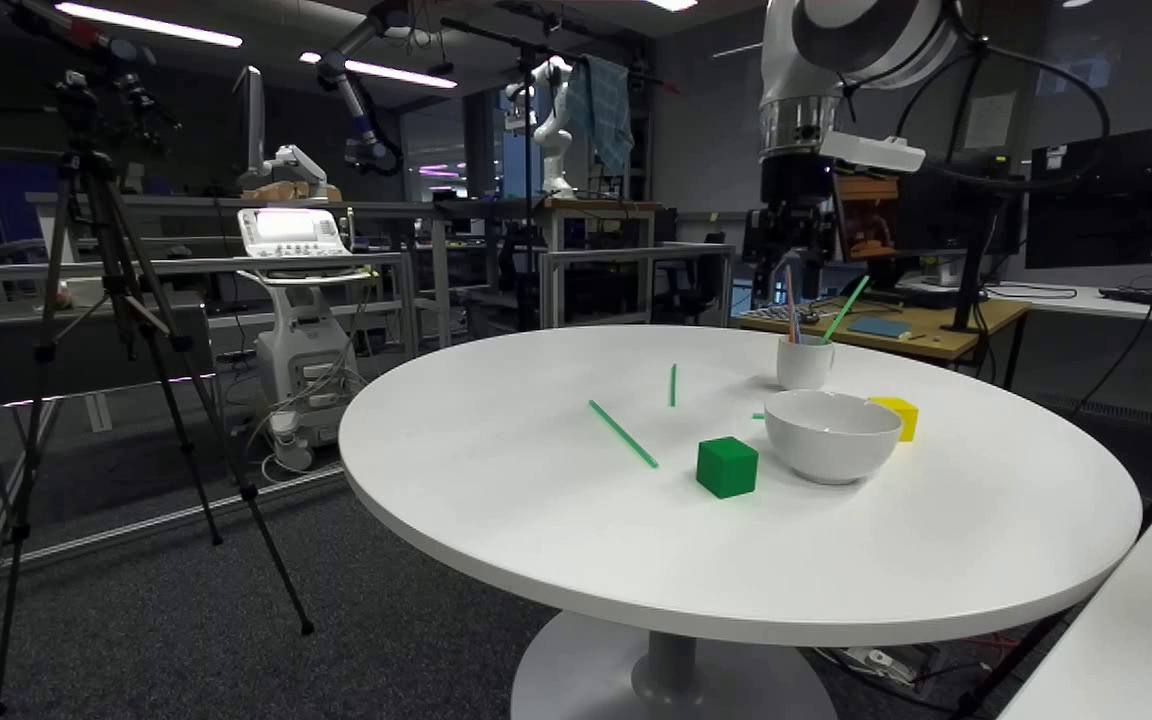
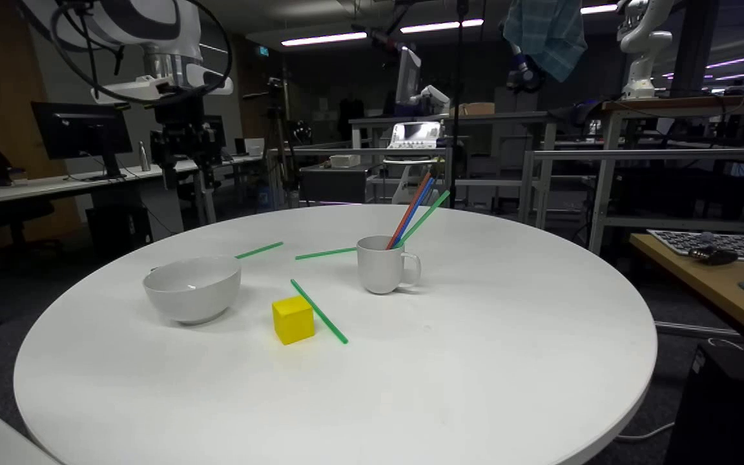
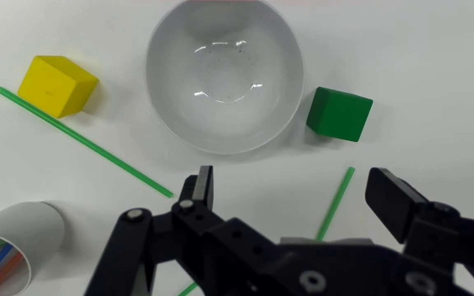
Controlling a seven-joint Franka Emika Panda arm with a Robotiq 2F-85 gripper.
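Green straws (image 3: 335,203), slim and straight, lie near a glossy rounded bowl (image 3: 226,78) beneath wide-parted, empty fingers (image 3: 391,201).

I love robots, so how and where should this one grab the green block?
Probably from above, pinching two opposite sides of the green block, because its visible faces are flat. Best avoid the side facing the bowl, since the gap looks narrow.
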